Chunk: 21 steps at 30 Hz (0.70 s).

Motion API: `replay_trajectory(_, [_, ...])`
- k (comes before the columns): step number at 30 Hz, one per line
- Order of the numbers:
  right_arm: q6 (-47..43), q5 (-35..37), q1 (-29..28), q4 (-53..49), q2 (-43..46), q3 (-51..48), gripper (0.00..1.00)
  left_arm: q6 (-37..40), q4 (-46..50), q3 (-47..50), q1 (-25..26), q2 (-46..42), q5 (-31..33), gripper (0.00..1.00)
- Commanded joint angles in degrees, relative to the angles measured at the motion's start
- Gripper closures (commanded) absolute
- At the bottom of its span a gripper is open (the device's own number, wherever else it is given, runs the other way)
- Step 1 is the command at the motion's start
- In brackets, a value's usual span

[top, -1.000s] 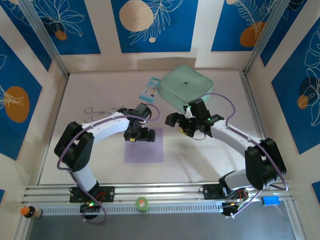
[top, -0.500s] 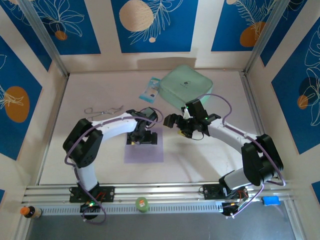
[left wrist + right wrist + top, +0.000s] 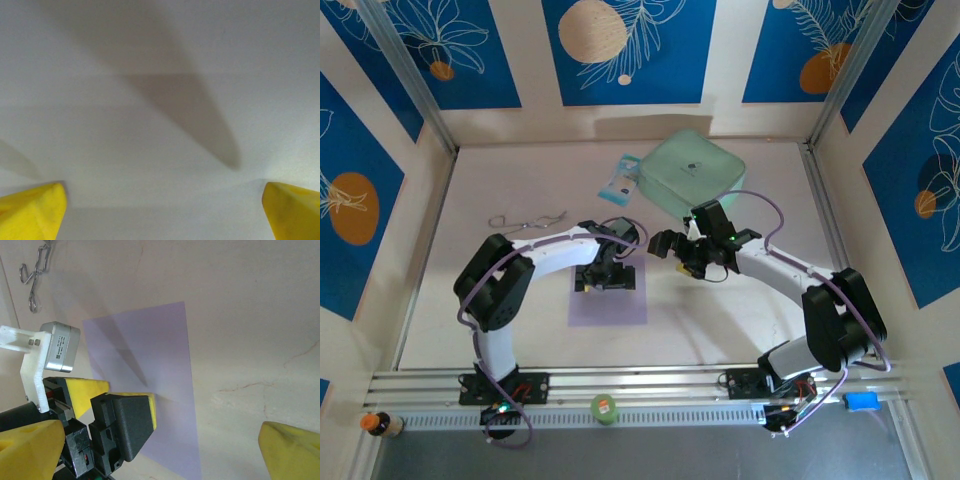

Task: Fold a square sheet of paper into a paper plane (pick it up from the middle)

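Note:
The square sheet of paper [image 3: 610, 300] lies flat and lavender on the table, in front of the arms. My left gripper [image 3: 607, 281] points down onto its upper part, open, and both yellow fingertips [image 3: 31, 212] rest on the sheet with only paper between them. In the right wrist view the left gripper [image 3: 120, 399] stands on the sheet [image 3: 155, 347], which dimples slightly beside one pad. My right gripper [image 3: 672, 247] hovers open just off the sheet's upper right corner, its fingertips [image 3: 292, 452] spread wide and holding nothing.
A mint-green case [image 3: 694, 172] and a blue-white packet [image 3: 619, 180] sit at the back. A scissor-like metal clamp lies at back left. A small green roll [image 3: 605, 408] rests on the front rail.
The left arm has swung right and brought its gripper down a little further onto the sheet. The right gripper has barely moved. The sheet stays flat.

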<state>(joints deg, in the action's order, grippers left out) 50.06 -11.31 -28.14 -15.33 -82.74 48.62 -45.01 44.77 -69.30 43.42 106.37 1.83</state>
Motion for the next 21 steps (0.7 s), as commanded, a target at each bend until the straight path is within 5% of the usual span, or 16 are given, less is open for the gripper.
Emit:
replay_trajectory(1, [1.1, 0.0, -0.2, -0.8, 0.6, -1.1, 0.00, -0.8, 0.4, -1.2, 0.5, 1.7, 0.8, 0.00])
replay_trajectory(21, [1.6, 1.0, -0.1, -0.2, 1.4, -3.3, 0.00, -0.9, -1.3, 0.8, 1.4, 4.3, 0.2, 0.00])
